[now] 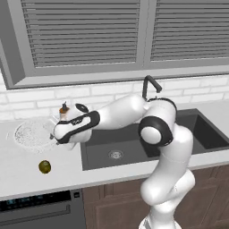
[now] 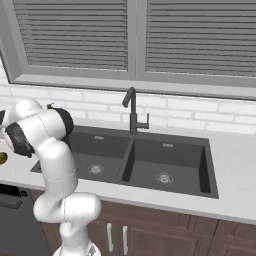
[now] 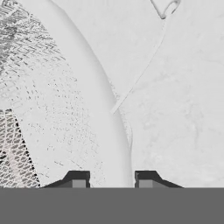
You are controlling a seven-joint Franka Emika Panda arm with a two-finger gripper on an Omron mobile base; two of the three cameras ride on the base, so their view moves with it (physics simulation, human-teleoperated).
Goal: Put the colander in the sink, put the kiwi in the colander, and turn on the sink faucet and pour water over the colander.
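Note:
The white perforated colander [image 1: 30,134] sits on the pale counter left of the sink [image 1: 134,144]. My gripper [image 1: 53,135] reaches down to the colander's right rim. In the hand view the rim of the colander [image 3: 57,109] runs between the two dark fingertips [image 3: 78,178], and the gripper [image 3: 112,177] is still open around it. The olive-brown kiwi [image 1: 44,167] lies on the counter in front of the colander, apart from it, and shows at the left edge of the right base view [image 2: 2,158]. The dark gooseneck sink faucet [image 1: 150,85] [image 2: 131,107] stands behind the double-basin sink [image 2: 150,162]. No water runs.
A small soap dispenser bottle [image 1: 64,110] stands by the wall just behind my hand. The counter [image 1: 18,172] ends at a front edge near the kiwi, with a dishwasher panel [image 1: 40,208] below. My arm spans the left basin.

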